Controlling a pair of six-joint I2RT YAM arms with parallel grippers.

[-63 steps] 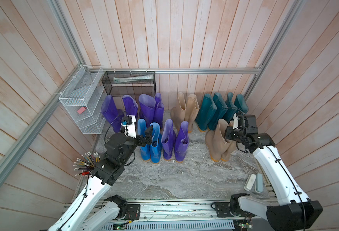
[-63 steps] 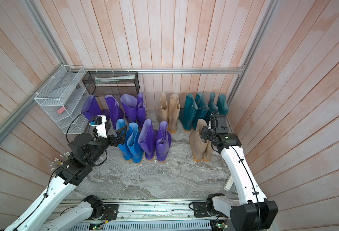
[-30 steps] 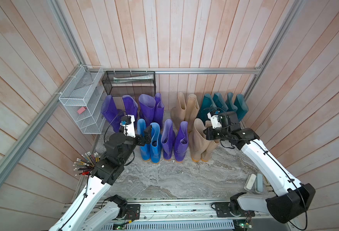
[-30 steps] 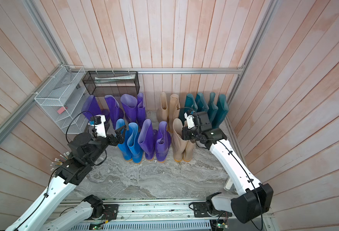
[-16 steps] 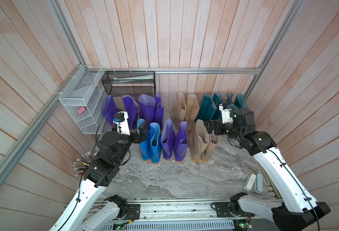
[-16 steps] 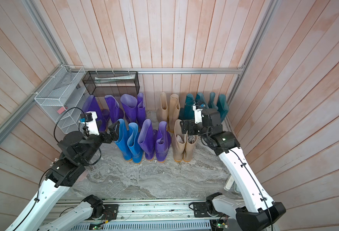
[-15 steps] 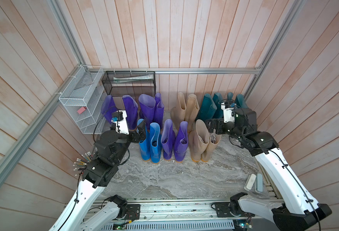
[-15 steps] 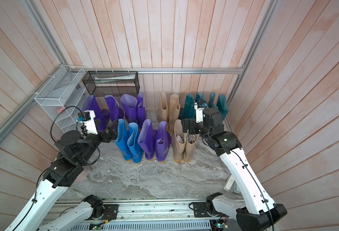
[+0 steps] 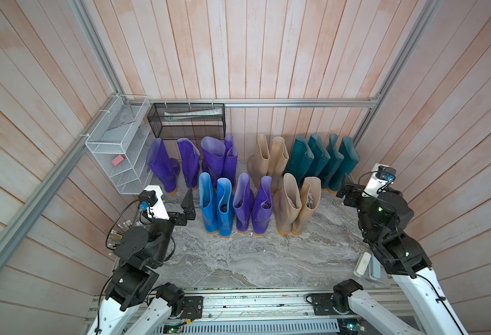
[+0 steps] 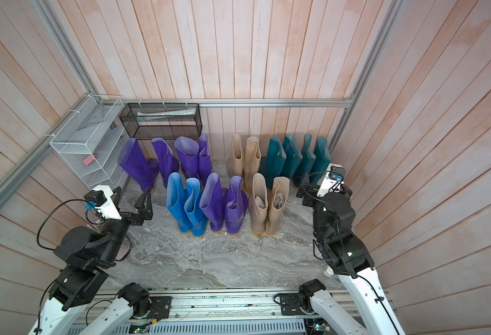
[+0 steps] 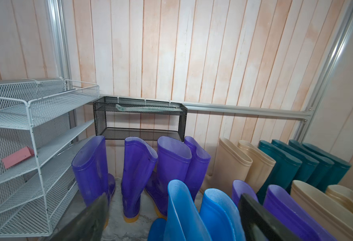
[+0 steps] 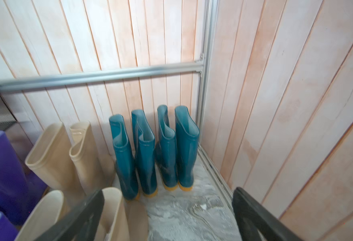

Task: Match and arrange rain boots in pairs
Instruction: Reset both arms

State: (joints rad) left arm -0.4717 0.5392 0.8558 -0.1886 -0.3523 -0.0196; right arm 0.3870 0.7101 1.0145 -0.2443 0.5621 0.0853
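Pulled my right gripper (image 9: 345,193), released, off beige pair (image 9: 295,203) toward right edge; left gripper (image 10: 132,203) unclenched; floor (image 9: 253,255) lower centre gives room.

rain boots (image 10: 192,204) upright in two rows; left tool (image 10: 132,196) open, empty.

16 rain boots (image 9: 286,203) are counted in both top views, in 4 colours. Purple boots (image 9: 158,162): 6 are seen, 4 in the back row + 2 in front. Blue boots (image 9: 209,203): 2, both in front. Beige boots (image 9: 279,156): 4, i.e. 2 back + 2 front. Teal boots (image 9: 302,158): 4, all at the back. Racks: 1 white wire rack (image 9: 114,145) and 1 black mesh rack (image 9: 186,116) are counted. 1 pink block (image 9: 118,159) is seen in the white one.
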